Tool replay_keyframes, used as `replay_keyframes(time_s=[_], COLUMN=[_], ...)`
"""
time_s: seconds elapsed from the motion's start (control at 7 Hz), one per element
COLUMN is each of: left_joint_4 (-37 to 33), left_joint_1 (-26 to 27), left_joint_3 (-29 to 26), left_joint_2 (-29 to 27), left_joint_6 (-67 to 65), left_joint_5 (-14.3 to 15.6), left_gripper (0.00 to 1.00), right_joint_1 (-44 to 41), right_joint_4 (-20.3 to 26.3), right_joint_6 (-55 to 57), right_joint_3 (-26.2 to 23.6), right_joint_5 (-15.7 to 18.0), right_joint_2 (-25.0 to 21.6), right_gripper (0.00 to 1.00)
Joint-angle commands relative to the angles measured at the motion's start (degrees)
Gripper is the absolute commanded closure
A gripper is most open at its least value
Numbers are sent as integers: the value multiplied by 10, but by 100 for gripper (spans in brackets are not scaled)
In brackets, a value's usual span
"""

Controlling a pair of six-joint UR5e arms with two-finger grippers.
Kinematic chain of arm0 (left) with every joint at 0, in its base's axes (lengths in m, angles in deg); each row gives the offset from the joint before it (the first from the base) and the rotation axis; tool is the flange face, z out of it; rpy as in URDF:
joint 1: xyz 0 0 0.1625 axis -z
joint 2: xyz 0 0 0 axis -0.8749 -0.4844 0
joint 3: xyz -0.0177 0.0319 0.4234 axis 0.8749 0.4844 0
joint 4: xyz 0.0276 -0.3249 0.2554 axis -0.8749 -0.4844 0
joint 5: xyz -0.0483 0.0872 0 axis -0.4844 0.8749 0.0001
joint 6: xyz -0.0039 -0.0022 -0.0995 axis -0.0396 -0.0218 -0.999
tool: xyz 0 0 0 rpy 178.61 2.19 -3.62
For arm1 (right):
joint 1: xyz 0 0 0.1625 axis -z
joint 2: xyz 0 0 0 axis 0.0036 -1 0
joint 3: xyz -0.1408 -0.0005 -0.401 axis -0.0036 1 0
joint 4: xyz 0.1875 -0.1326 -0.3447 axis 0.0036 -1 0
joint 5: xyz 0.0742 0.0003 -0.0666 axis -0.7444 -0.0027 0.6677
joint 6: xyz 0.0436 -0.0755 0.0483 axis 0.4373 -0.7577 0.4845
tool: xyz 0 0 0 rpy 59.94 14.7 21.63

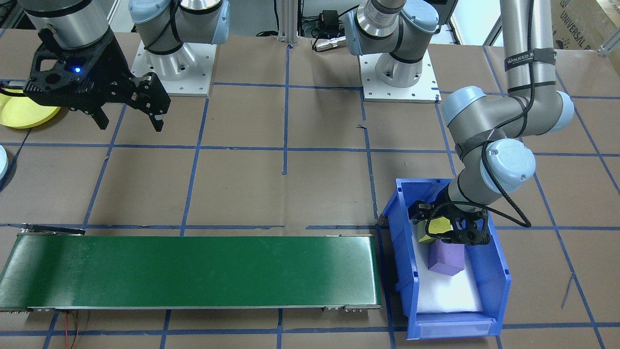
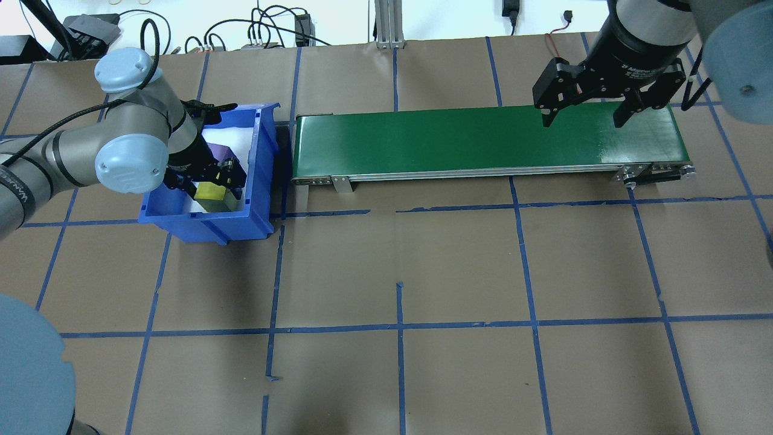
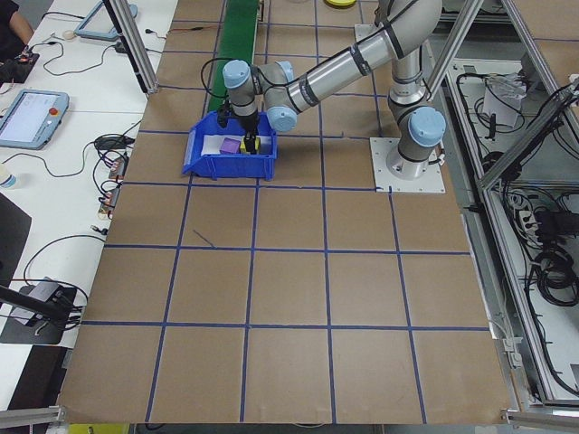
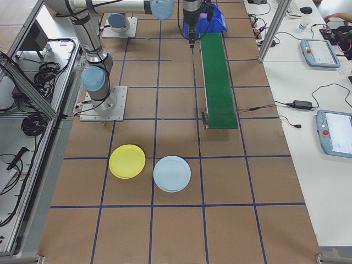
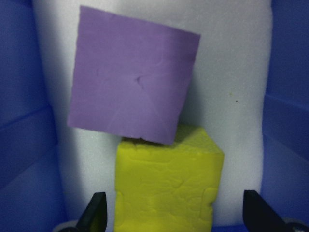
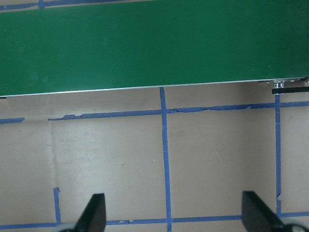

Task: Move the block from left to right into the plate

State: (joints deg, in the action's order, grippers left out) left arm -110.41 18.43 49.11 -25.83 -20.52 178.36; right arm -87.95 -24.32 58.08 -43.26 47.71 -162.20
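Down in the blue bin (image 1: 494,271) we see our left gripper (image 1: 448,224) with its fingers spread wide — the yellow block (image 5: 166,186) sits between the two fingertips (image 5: 94,212), but we see daylight on both sides, so nothing is gripped. We spot a purple block (image 5: 130,92) just beyond it, one corner touching the yellow block's far top edge, both lying on white padding (image 5: 231,96) at the bin's floor. The bin stands on the table (image 2: 459,266) right at the left end of the green conveyor (image 2: 483,142).

Over at the conveyor's right end we have the right gripper (image 2: 583,115) hanging in the air above the table beside the belt — fingers parted, holding nothing. In the side view from the right, the pale yellow plate (image 4: 127,161) lies on the table past that end of the conveyor, toward the robot's edge, with a light blue plate (image 4: 172,174) just beside it, the two not quite touching.
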Motion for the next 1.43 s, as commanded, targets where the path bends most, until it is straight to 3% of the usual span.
replay_keyframes(time_s=[0.0,0.29,0.71,1.29], left_joint_4=[12,6,-91,-57], left_joint_1=[0,-18,-16,23], left_joint_3=[17,9,-19,-81], left_joint_2=[0,44,157,150], left_joint_6=[0,30,23,5], left_joint_5=[0,7,-6,-152], left_gripper=[59,64,63,63], right_joint_1=[0,0,0,0], right_joint_4=[-1,-1,-1,-1], right_joint_6=[0,0,0,0], right_joint_3=[-1,-1,-1,0], right_joint_5=[0,-1,-1,0], right_joint_2=[0,0,0,0], right_gripper=[0,0,0,0])
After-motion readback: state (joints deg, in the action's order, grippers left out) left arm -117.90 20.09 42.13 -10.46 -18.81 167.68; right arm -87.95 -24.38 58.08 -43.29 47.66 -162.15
